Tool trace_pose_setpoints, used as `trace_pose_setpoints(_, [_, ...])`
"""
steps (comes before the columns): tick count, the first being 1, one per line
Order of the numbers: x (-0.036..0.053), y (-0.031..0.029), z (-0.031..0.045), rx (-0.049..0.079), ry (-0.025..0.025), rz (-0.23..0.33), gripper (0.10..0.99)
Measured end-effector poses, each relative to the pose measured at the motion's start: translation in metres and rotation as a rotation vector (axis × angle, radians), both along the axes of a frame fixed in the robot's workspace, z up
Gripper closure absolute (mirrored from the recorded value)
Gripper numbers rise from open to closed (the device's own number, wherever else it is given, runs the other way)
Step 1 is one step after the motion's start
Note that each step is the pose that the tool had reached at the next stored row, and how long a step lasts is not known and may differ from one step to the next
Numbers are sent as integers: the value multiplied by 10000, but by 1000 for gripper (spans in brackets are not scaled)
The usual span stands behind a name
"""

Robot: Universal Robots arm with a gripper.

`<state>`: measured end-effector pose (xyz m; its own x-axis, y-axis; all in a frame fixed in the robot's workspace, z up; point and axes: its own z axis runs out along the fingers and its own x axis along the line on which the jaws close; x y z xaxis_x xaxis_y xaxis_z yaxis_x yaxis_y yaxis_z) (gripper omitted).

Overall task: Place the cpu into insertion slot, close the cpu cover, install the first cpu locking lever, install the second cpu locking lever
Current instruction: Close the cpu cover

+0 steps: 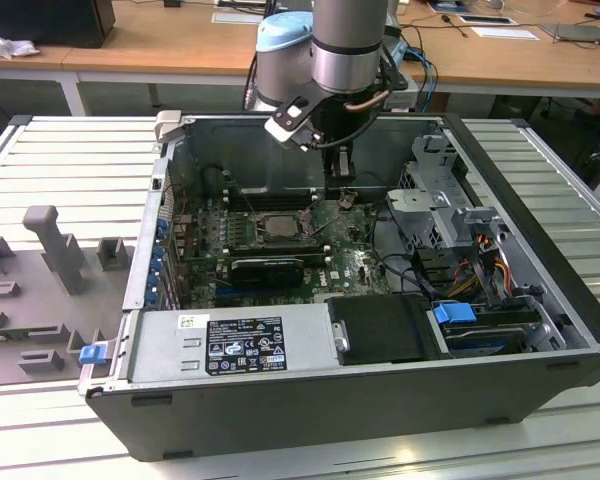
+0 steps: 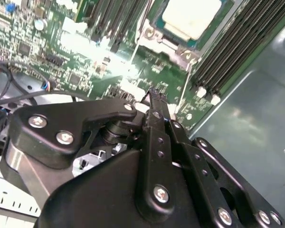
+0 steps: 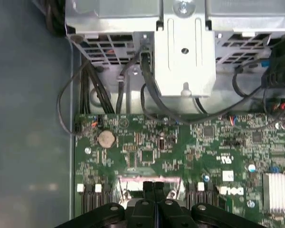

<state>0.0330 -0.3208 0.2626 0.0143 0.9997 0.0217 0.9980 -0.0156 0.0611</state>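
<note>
The cpu (image 2: 192,16) lies flat in the insertion slot (image 1: 277,226) on the green board, its silvery top showing. The silvery cpu cover (image 2: 186,56) lies flat around the chip. A thin wire locking lever (image 2: 182,92) runs from the socket's corner towards my fingers. My gripper (image 1: 344,197) hangs low over the board just to the exterior view's right of the socket. Its black fingertips (image 3: 154,186) are pressed together in both wrist views (image 2: 154,94). I see nothing between them; whether they touch the lever is unclear.
The open computer case (image 1: 540,290) walls in the board. Long black memory slots (image 2: 228,52) flank the socket. A metal drive cage (image 3: 185,47) with black cables (image 3: 152,95) stands close by. A power supply (image 1: 230,345) sits along the case's front. A grey fixture tray (image 1: 40,270) lies outside.
</note>
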Motion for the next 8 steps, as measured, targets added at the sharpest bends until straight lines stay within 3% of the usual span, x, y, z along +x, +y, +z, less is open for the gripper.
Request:
trace_pose_setpoints(2, [65,3,-10,-3,4,53,980])
trace_pose_setpoints(8, [148,6,-15,0,4,140,980])
